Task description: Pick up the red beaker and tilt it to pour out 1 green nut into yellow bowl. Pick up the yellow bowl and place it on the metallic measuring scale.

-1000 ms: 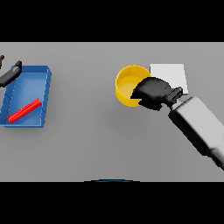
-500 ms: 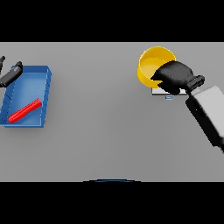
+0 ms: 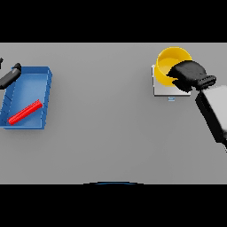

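Observation:
The yellow bowl (image 3: 170,62) is over the pale metallic scale (image 3: 162,89) at the upper right, covering most of it. My right hand (image 3: 189,75) is curled over the bowl's near right rim, the arm reaching in from the right edge. Whether the bowl rests on the scale or hovers just above it cannot be told. A red, stick-like object (image 3: 25,111), which may be the red beaker on its side, lies in the blue tray (image 3: 46,95) at the left. My left hand (image 3: 9,76) shows at the far left edge by the tray's far corner.
The blue tray sits along the table's left side. A small display strip (image 3: 171,99) marks the scale's near edge.
My right hand has carried the yellow bowl to the right and farther away, from beside the scale to on top of it. The left hand and the tray have stayed put.

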`<action>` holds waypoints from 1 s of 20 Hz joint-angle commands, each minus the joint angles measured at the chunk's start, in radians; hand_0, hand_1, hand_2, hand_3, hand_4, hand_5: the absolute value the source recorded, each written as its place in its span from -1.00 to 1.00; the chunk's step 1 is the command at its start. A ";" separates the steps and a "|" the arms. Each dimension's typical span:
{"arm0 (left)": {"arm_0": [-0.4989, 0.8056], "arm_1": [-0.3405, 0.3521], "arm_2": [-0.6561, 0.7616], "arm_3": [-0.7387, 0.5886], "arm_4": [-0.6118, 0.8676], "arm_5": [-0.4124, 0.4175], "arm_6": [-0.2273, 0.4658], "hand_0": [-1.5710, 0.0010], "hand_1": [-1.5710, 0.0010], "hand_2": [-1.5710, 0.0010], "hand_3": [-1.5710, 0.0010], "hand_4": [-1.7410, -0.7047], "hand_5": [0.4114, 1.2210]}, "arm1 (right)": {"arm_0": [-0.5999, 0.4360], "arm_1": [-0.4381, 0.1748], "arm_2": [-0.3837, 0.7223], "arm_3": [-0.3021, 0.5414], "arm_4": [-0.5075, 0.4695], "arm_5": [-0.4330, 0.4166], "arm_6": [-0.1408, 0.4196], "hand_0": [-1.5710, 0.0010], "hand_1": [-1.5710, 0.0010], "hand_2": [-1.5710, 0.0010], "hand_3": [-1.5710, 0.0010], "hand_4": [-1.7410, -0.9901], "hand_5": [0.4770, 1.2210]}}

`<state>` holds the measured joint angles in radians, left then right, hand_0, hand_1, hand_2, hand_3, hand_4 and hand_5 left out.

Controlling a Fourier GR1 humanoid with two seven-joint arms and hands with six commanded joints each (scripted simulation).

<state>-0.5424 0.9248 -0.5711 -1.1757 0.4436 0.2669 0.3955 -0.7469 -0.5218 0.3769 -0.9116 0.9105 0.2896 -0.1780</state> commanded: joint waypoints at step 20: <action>-0.027 -0.026 -0.006 0.048 -0.010 -0.021 -0.007 1.00 1.00 1.00 1.00 0.96 -0.27 | -0.038 0.027 -0.051 0.171 -0.007 0.064 -0.053 0.70 0.52 0.34 0.33 -0.36 0.08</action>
<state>-0.5694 0.8983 -0.5769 -1.1283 0.4341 0.2459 0.3887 -0.7848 -0.4949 0.3256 -0.7402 0.9033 0.3540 -0.2317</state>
